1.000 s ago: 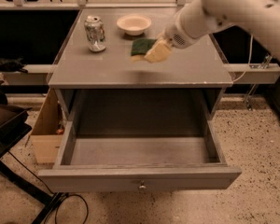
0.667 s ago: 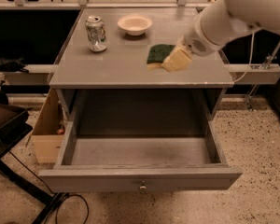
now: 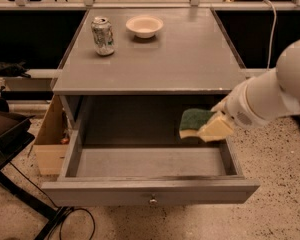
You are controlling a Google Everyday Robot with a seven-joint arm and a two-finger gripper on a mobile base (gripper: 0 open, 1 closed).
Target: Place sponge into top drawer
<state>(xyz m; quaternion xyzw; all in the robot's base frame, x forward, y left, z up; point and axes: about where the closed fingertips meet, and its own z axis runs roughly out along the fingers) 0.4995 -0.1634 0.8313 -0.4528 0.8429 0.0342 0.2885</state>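
Right now the gripper (image 3: pixel 210 128) hangs over the right rear part of the open drawer (image 3: pixel 115 196), its beige fingers (image 3: pixel 219 127) clamped on the sponge (image 3: pixel 194 120) from the right. The sponge is clear of the drawer floor and held roughly level, with its dark green face up and the yellow foam showing along its lower edge. Its left end sticks out free toward the middle of the drawer. It sits just below the front edge of the table (image 3: pixel 190 59), against the dark hollow underneath. The white arm (image 3: pixel 270 96) comes in from the right side of the view, passing over the drawer's right wall.

The drawer is pulled well out, showing its grey floor, and 1 small round knob (image 3: pixel 152 201) sits at the centre of its front panel. On the table top, toward the back left, stand 1 silver can (image 3: pixel 103 35) and 1 pale bowl (image 3: pixel 144 26), the bowl just to the can's right and slightly further back. The 2 are near each other but apart. Left of the table, a cardboard box (image 3: pixel 49 144) stands on the speckled floor (image 3: pixel 270 204). A dark cable (image 3: pixel 85 224) loops on the floor near the drawer's front left corner.
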